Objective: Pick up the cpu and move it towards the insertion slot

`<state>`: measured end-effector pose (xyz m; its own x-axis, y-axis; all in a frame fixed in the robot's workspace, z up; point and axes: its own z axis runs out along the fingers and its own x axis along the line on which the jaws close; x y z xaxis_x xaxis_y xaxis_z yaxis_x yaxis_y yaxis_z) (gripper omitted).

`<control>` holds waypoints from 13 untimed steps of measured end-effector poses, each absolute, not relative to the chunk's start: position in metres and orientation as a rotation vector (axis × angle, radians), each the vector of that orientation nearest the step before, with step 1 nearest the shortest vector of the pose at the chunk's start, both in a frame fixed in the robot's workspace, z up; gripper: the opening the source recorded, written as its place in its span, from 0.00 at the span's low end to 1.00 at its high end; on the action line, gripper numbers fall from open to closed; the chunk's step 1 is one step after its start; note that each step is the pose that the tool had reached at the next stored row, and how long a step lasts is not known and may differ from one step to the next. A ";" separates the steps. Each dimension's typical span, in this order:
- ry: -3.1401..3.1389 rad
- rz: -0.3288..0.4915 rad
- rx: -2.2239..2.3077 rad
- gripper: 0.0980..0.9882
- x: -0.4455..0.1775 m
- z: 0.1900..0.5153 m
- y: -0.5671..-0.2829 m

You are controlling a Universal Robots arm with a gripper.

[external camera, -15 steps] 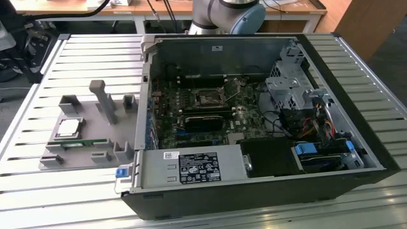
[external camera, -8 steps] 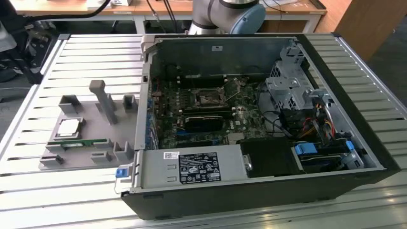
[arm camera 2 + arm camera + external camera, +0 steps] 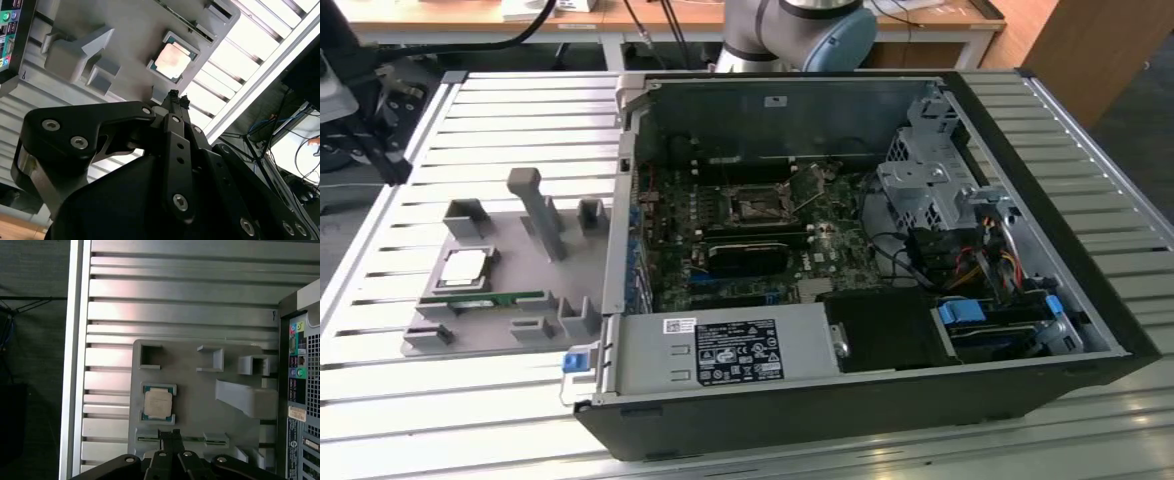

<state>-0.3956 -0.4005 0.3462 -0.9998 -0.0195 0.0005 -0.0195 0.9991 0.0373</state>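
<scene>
Your chip lies flat in its square recess in the grey holder on the slatted worktop, at the exterior view's left. It is well apart from the socket, which sits on the board deep inside the open computer case.

In both wrist views the hand hangs above the holder, beside the chip rather than over it. Its fingers are drawn together and carry nothing. Only in the first does it look to be over the green memory stick, which lies just beside the chip.

Risks as I judge them:
- If you go down with the fingers together, you would likely press on the stick or on the chip's metal top instead of straddling it.
- The chip is thin and the recess has raised corners. Fingers set off-centre could catch a corner, or pinch one edge and lift the chip tilted.
- A tilted or weak hold may let it slip on the way across.
- The holder's tall post and the case wall stand between chip and socket, so a low carry could strike either.
</scene>
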 end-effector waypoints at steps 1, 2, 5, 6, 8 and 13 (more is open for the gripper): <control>-3.140 -0.059 0.031 0.01 -0.396 0.345 -0.401; -3.140 -0.058 0.031 0.01 -0.397 0.344 -0.401; -3.140 -0.059 0.031 0.01 -0.400 0.340 -0.401; -3.141 -0.059 0.031 0.01 -0.400 0.339 -0.401; -3.141 -0.058 0.031 0.01 -0.401 0.337 -0.401; -3.140 -0.058 0.031 0.01 -0.401 0.330 -0.401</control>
<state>-0.4012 -0.4006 0.3303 -0.9998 -0.0198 0.0001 -0.0198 0.9991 0.0367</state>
